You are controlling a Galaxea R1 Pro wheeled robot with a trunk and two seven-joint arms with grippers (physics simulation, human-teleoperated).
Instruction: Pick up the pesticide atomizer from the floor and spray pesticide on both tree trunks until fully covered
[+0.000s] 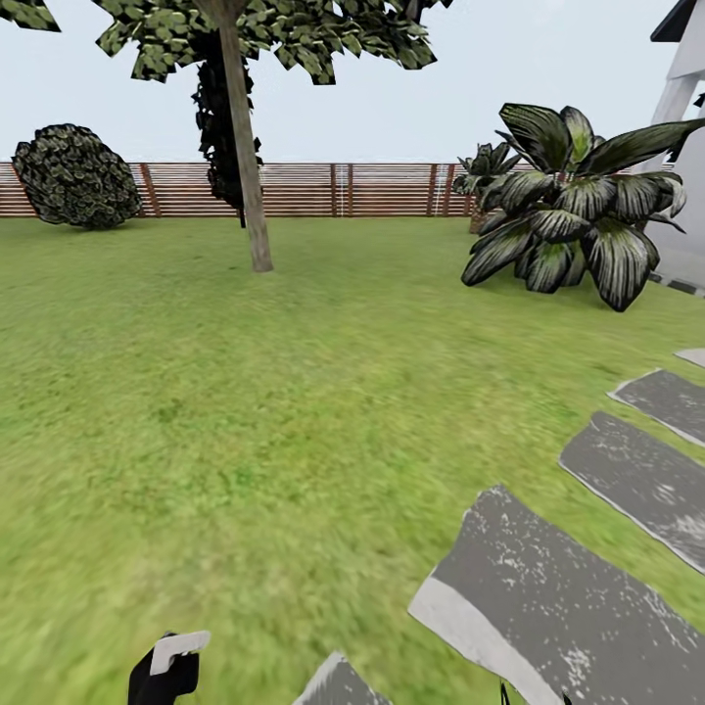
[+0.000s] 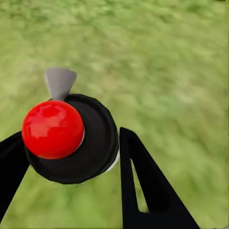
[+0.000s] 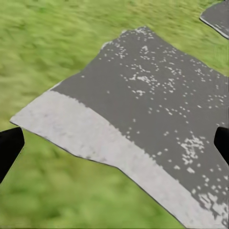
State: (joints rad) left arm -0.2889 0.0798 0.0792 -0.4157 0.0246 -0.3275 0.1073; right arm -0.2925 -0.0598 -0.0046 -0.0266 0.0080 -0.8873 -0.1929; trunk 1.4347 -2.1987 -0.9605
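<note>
Across the wide green lawn [image 1: 245, 411], a tall tree with a pale, slightly leaning bare trunk [image 1: 247, 166] stands far ahead of the robot, its green leaves [image 1: 294, 34] spread only at the top. Behind it runs a brown horizontal-slat wooden fence [image 1: 323, 189], with a dark narrow leafy column right behind the trunk. A round dark shrub [image 1: 75, 176] sits at the fence on the far left, and a large broad-leaved plant with dark, pale-streaked leaves [image 1: 573, 211] grows on the right, beside a white building wall [image 1: 685, 186]. Grey speckled stepping stones [image 1: 558, 597] lie in a row over the grass on the right side, running from near the robot toward the wall.

At the lower edge of the head view, left of centre, the black-bodied pesticide atomizer with a pale grey nozzle [image 1: 168, 666] shows above the grass. From the left wrist camera, the atomizer [image 2: 71, 138] appears as a black round body topped by a glossy red ball, its grey nozzle pointing away; the left gripper [image 2: 69, 152] has its black jaws closed against both sides of the body, holding it over the lawn.

From the right wrist camera, the right gripper [image 3: 114, 143] hangs over a grey stepping stone [image 3: 143, 114], its black jaws spread wide with nothing between them
</note>
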